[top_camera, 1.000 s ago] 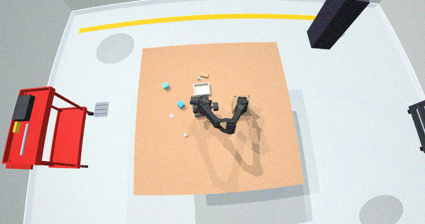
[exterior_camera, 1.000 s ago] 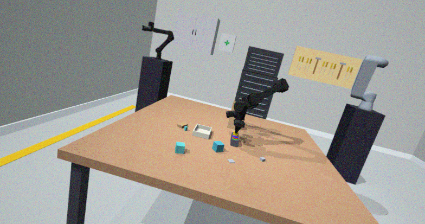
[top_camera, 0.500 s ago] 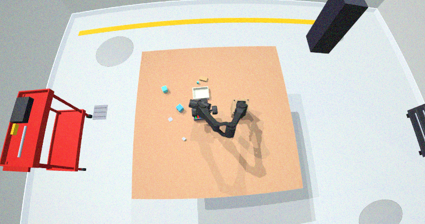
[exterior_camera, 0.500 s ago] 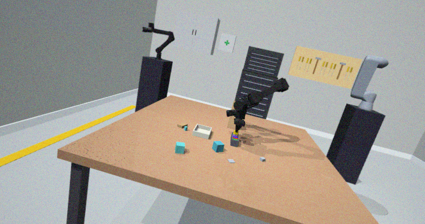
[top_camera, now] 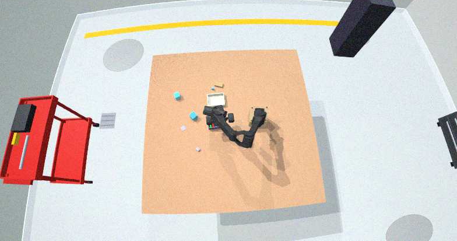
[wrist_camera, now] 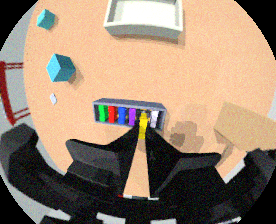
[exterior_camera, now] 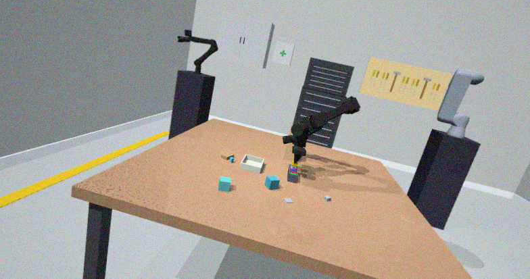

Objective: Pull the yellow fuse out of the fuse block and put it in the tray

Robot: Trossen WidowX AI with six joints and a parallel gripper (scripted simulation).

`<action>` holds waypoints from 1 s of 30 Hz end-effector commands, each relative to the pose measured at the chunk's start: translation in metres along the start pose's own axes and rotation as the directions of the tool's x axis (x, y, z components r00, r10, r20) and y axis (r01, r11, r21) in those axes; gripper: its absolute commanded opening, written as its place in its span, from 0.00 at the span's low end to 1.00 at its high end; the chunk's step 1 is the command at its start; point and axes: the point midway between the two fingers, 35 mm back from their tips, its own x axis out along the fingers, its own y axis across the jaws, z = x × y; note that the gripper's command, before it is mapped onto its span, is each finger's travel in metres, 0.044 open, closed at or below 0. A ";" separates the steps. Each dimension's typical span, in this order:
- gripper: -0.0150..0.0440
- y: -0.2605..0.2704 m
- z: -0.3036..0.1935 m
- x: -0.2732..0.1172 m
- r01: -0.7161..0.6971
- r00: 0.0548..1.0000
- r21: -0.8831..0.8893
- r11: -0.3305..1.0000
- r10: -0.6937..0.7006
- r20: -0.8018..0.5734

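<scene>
The hand (exterior_camera: 295,161) (wrist_camera: 142,127) is pinching the yellow fuse (exterior_camera: 294,163) (wrist_camera: 143,123) over there, with the fuse between its fingertips and showing just below them. They're above the fuse block (exterior_camera: 293,178) (wrist_camera: 103,101) on the bench (top_camera: 179,175) (exterior_camera: 178,188) (wrist_camera: 199,65); I can't tell whether the fuse is fully out. The off-white tray (top_camera: 215,100) (exterior_camera: 252,163) (wrist_camera: 145,29) sits near the block, apart from the fuse.

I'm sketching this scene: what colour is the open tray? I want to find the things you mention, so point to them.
Off-white (top_camera: 222,105) (exterior_camera: 252,168) (wrist_camera: 144,31); the wrist view shows it best.
</scene>
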 end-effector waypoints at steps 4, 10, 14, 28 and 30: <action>0.25 0.000 0.000 -0.004 0.000 1.000 -0.003 1.000 0.000 0.004; 0.25 0.000 0.001 -0.010 0.000 1.000 -0.003 1.000 0.000 0.004; 0.25 0.000 0.001 -0.017 0.000 1.000 -0.003 1.000 0.000 0.005; 0.25 0.008 0.019 -0.030 -0.001 1.000 -0.003 1.000 0.001 0.011; 0.25 0.012 0.028 -0.031 -0.002 1.000 -0.002 1.000 0.002 0.014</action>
